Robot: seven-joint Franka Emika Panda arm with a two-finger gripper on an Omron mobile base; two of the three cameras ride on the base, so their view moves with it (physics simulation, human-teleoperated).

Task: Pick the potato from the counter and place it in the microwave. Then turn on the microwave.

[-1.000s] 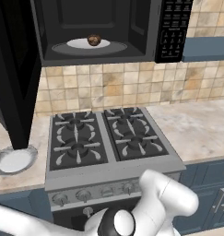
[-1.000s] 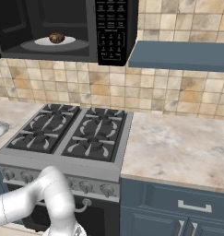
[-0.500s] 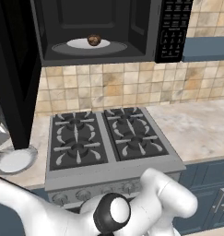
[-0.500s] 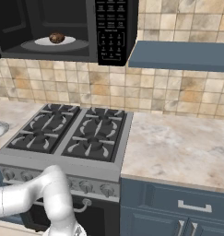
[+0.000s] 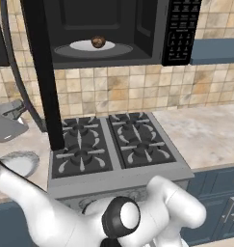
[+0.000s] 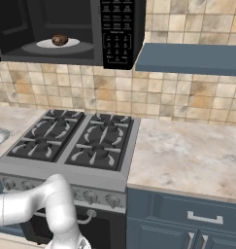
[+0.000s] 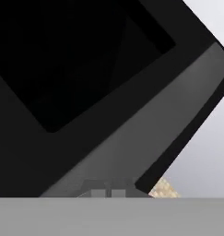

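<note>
Potato (image 5: 98,42) sits on the microwave (image 6: 66,29) turntable, gripper (image 7: 109,191) pinched empty, arm swung left toward the open door (image 5: 44,77): close it next.

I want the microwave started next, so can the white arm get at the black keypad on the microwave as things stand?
Probably yes: the black keypad beside the open cavity has nothing in front of it, though the white arm is folded low before the black gas stove and must rise.

Overall light: even and soft, rendered, no single source to be made out.
Microwave (image 5: 113,29) interior: dim, the white turntable (image 5: 84,46) lit brighter.
Table (image 6: 187,151): bright, matte, no glare.
Shadows: faint, soft beneath the stove grates (image 5: 113,142).
Sharpness: slightly soft in both base views.
Hand view: mostly dark, low contrast, pale at the right.
</note>
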